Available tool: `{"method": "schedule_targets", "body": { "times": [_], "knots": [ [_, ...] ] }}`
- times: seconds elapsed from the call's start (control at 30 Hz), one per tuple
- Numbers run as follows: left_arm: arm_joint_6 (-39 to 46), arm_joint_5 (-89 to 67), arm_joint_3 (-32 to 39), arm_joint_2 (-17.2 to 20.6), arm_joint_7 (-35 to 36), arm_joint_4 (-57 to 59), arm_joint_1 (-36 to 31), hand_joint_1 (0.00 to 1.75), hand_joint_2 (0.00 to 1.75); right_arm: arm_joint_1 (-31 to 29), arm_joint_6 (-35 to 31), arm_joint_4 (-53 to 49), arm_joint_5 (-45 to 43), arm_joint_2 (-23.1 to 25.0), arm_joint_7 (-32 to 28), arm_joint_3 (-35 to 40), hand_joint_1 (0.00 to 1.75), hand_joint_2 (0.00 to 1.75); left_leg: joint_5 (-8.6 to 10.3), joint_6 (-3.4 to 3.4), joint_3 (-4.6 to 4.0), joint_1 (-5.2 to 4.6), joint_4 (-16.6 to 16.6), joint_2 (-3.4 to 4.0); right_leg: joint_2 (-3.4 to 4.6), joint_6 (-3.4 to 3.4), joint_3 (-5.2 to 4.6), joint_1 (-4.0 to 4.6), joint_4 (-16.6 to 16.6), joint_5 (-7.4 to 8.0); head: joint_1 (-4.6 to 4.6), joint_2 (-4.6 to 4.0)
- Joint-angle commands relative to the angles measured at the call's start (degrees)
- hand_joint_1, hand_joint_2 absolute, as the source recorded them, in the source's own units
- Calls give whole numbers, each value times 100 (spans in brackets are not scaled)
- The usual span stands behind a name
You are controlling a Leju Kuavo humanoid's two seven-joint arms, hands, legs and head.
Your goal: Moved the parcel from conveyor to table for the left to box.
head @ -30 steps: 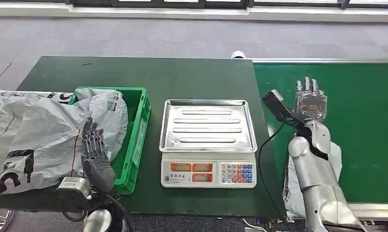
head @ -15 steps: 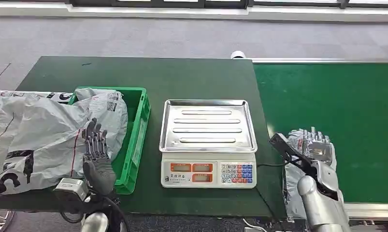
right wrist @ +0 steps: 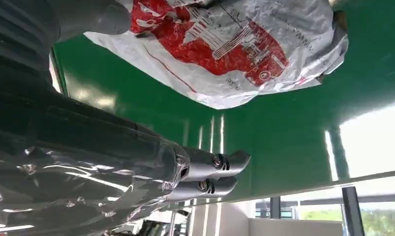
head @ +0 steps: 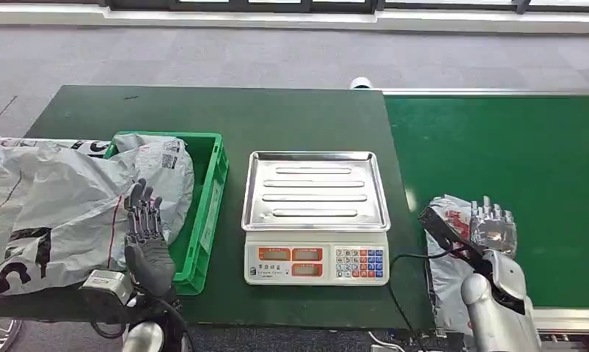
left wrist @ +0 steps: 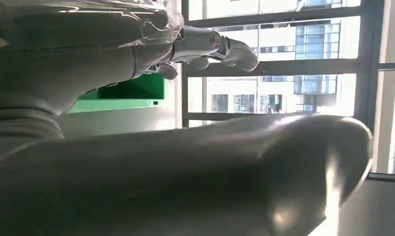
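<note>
The right hand (head: 493, 229) was held with fingers spread, holding nothing, just right of the parcel (head: 445, 271) on the near left edge of the conveyor (head: 496, 147). The left hand (head: 146, 233) was held with fingers apart, gripping nothing, beside bags (head: 49, 205) at the green crate (head: 210, 198), left of the scale (head: 315, 216).

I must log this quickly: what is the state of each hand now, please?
Left hand: open, fingers apart, beside the bags at the green crate.
Right hand: open, beside the parcel, not gripping it.
</note>
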Motion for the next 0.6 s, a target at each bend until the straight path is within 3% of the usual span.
{"method": "schedule_targets", "body": {
  "times": [0.03, 0.6],
  "knots": [
    [-28, 3, 223, -4, 21, 154, -70, 0, 0, -76, 35, 60, -6, 78, -14, -361, 0, 175, 5, -10, 26, -1, -32, 19, -1, -6, 20, 0, -27, 5, 0, 2],
    [-28, 3, 223, -4, 21, 154, -70, 0, 0, -76, 35, 60, -6, 78, -14, -361, 0, 175, 0, -4, 5, 1, -6, 7, -1, -3, 4, 1, -5, 0, 0, 0]
  ]
}}
